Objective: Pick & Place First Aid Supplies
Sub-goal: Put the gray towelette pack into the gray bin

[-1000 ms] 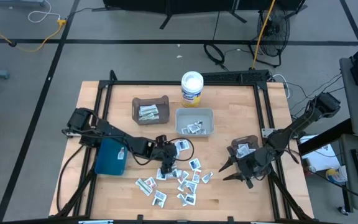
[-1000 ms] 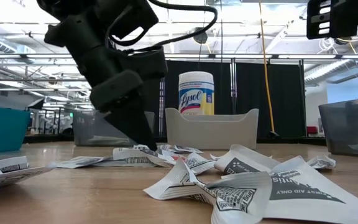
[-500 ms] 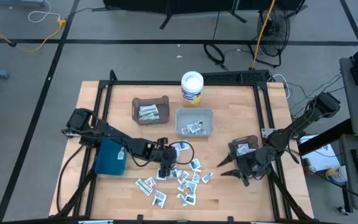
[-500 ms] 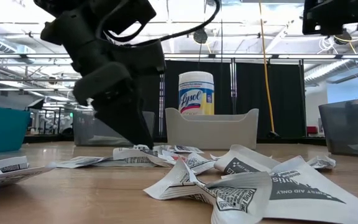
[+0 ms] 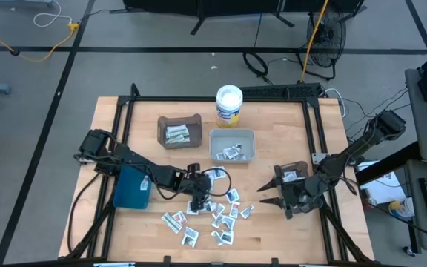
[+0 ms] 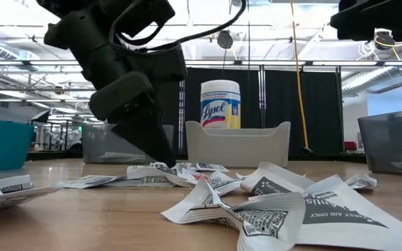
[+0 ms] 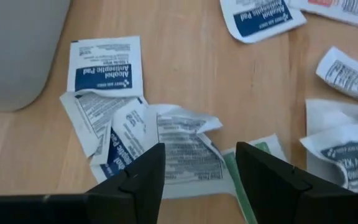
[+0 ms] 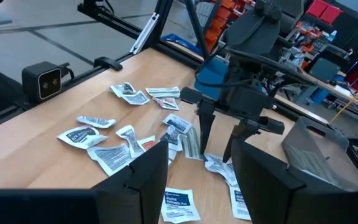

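The first aid supplies [image 5: 217,211], small white packets with blue, green or red print, lie scattered on the wooden table near its front edge. My left gripper [image 5: 199,202] points steeply down at the left end of this heap and is open. Its fingers stand on either side of a crumpled white packet [image 7: 182,143] that lies on other packets. In the low view its tip [image 6: 160,159] reaches the heap. My right gripper [image 5: 262,198] hovers open and about level, well above the table to the right of the heap, with nothing between its fingers. My left gripper comes at the crumpled packet [image 7: 166,134] slanting from above and from the table's left, one finger on each side. Its fingertips [image 6: 165,163] reach down to the heap, but I cannot tell whether they touch a packet.
At the back stand a brown bin [image 5: 163,123] and a pale bin [image 5: 232,134], both with packets inside, and a white Lysol tub [image 5: 229,104]. A teal bin [image 5: 132,187] sits at the left, and a dark bin [image 5: 295,167] sits beside my right gripper.
My right gripper has swung its fingers a little toward the table's far edge, staying raised and open. My left gripper has kept its place over the heap, and the packets lie as before.
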Robot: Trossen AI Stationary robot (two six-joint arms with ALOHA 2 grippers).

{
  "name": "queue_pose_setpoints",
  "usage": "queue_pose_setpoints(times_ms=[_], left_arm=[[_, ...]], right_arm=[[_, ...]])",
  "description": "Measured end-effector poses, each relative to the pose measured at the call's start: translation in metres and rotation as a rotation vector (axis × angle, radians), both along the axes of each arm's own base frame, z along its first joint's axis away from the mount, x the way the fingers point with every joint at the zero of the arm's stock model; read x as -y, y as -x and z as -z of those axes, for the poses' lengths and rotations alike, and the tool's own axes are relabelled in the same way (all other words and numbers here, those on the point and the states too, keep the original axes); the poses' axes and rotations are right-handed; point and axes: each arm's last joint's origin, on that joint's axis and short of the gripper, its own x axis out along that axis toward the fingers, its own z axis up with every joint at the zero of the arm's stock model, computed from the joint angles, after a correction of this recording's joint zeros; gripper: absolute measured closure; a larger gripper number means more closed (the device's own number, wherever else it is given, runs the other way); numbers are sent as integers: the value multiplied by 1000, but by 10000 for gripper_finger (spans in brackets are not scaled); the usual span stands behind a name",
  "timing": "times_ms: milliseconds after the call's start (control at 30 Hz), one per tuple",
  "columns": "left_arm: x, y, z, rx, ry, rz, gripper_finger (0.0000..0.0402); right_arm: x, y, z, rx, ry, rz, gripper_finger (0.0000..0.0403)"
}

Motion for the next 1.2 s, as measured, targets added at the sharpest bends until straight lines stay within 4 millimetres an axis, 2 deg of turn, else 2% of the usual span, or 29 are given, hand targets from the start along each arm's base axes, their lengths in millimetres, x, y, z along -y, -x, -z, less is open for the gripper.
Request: queue_pose_setpoints(times_ms=[300, 733, 1200], left_arm=[[2, -8, 22, -13, 34, 17, 226], [3, -6, 15, -6, 25, 47, 300], [7, -5, 7, 35, 37, 64, 310]], right_arm=[[0, 0, 0, 1, -7, 0, 232], [1, 2, 5, -7, -2, -1, 232], [1, 2, 5, -7, -3, 0, 232]])
